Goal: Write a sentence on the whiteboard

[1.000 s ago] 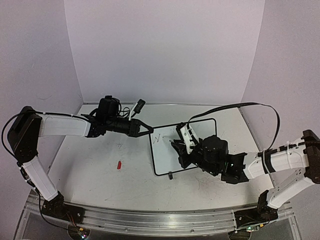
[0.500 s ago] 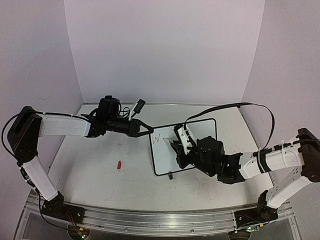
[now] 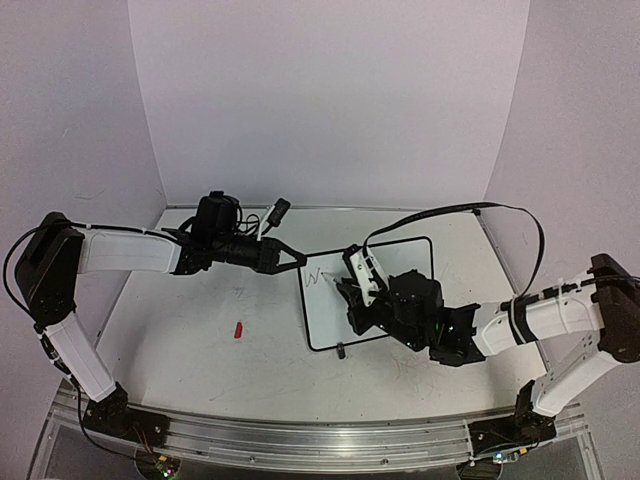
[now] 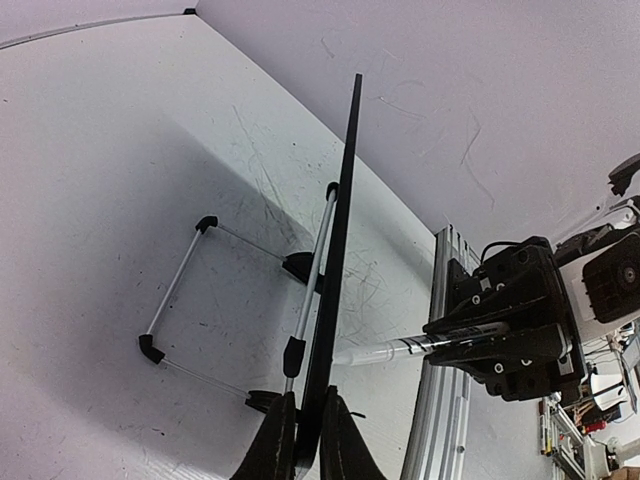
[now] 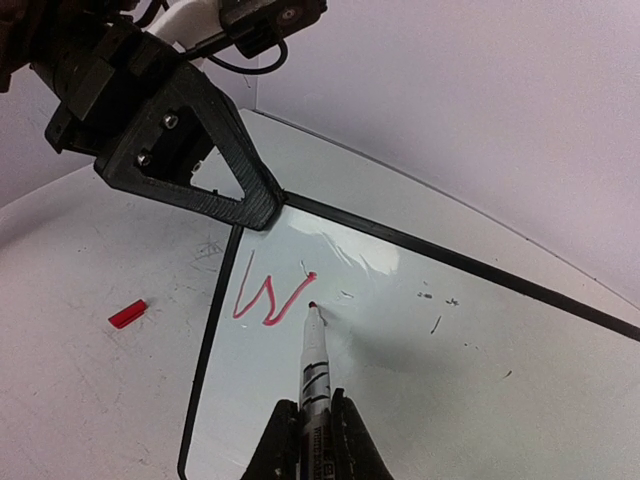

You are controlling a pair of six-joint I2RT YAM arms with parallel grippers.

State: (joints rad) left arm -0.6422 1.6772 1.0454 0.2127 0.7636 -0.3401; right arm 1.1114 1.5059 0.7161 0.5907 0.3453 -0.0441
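The whiteboard (image 3: 325, 318) lies mid-table, black-framed; in the left wrist view it shows edge-on (image 4: 342, 230). My left gripper (image 3: 298, 259) is shut on its far left corner (image 4: 306, 425). My right gripper (image 3: 350, 290) is shut on a marker (image 5: 314, 352). The marker's red tip rests on the whiteboard (image 5: 470, 340) just right of a red "W" (image 5: 268, 298), the only part of the sentence showing. In the left wrist view the marker (image 4: 400, 348) reaches the board from the right.
A red marker cap (image 3: 238, 329) lies on the table left of the board, also in the right wrist view (image 5: 128, 314). A small black clip foot (image 3: 341, 349) sits at the board's near edge. The aluminium rail (image 3: 300, 435) runs along the near table edge.
My right gripper has shifted a little to the left over the board with the marker. The left arm and the board have not moved. The "W" looks the same.
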